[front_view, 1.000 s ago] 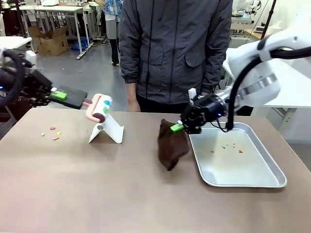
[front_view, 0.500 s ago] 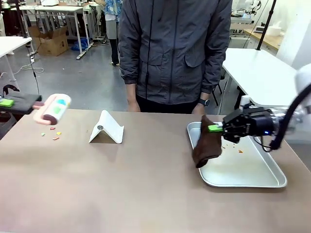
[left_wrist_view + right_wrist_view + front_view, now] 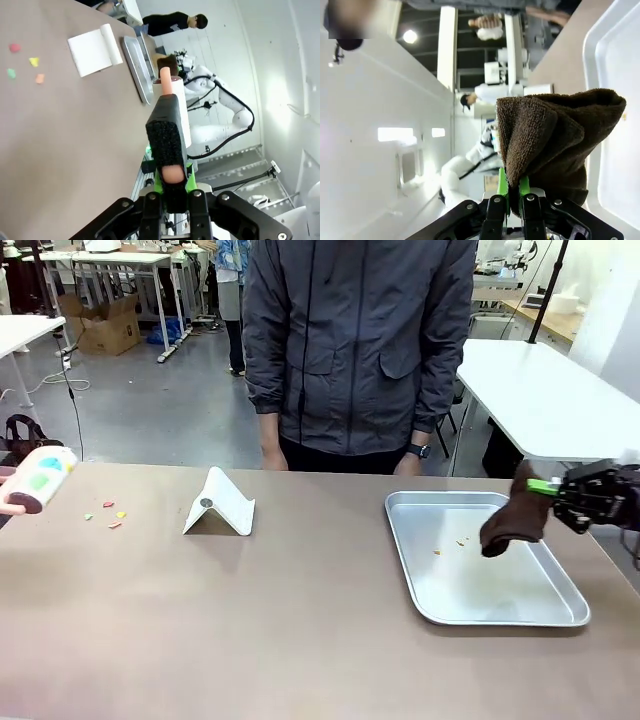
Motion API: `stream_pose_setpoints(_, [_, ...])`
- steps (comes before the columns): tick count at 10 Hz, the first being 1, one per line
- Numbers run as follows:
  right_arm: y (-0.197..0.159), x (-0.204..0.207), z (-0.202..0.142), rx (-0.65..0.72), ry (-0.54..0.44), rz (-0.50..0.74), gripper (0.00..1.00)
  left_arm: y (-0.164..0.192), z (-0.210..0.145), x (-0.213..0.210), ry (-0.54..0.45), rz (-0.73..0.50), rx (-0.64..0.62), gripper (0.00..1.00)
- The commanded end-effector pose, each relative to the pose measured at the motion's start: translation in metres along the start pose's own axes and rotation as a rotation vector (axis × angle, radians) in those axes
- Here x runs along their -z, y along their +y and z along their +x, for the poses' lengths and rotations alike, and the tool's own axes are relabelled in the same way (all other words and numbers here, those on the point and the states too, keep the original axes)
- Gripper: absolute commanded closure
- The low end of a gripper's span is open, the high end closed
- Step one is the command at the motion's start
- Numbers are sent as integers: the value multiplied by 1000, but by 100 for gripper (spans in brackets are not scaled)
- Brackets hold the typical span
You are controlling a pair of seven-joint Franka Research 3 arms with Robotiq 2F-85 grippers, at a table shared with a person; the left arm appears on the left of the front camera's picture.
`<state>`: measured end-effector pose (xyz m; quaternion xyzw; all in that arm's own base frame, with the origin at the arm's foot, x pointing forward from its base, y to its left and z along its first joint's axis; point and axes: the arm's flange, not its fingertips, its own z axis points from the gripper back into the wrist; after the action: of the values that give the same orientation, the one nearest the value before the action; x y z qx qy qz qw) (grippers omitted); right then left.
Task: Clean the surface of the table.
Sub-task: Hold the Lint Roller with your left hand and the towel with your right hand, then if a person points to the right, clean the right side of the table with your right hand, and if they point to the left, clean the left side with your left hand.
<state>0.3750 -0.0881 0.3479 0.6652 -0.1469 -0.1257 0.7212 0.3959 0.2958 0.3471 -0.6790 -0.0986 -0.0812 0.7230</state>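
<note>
Two grips, left hand [image 3: 172, 189] on roller [image 3: 40, 478], right hand [image 3: 512, 186] on cloth [image 3: 512, 520] above tray [image 3: 500, 592]; crumbs [image 3: 110, 515], stand [image 3: 222, 508] on table [image 3: 250, 625]

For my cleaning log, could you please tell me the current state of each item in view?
Left pincer: shut on the lint roller
Right pincer: shut on the brown cloth
Tray: a few crumbs inside
Table: coloured scraps near left end
White stand: standing on the table
</note>
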Motion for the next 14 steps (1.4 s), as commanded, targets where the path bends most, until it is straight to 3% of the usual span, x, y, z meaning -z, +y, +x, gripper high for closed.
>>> stream_pose_setpoints(1, [5, -34, 6, -21, -25, 11, 100, -4, -17, -21, -94, -42, -6, 100])
stream_pose_setpoints(3, [5, -65, 13, -19, -84, 27, 100, 3, -31, -31, -170, -3, -57, 100])
stream_pose_setpoints(5, [-6, -62, 17, -33, -189, -5, 100, 18, -24, -34, -229, -17, -136, 100])
stream_pose_setpoints(6, [2, -71, 10, -7, -118, 0, 100, 9, -39, -39, -145, 8, -56, 100])
stream_pose_setpoints(14, [2, -71, 10, -7, -118, 0, 100, 9, -39, -39, -145, 8, -56, 100])
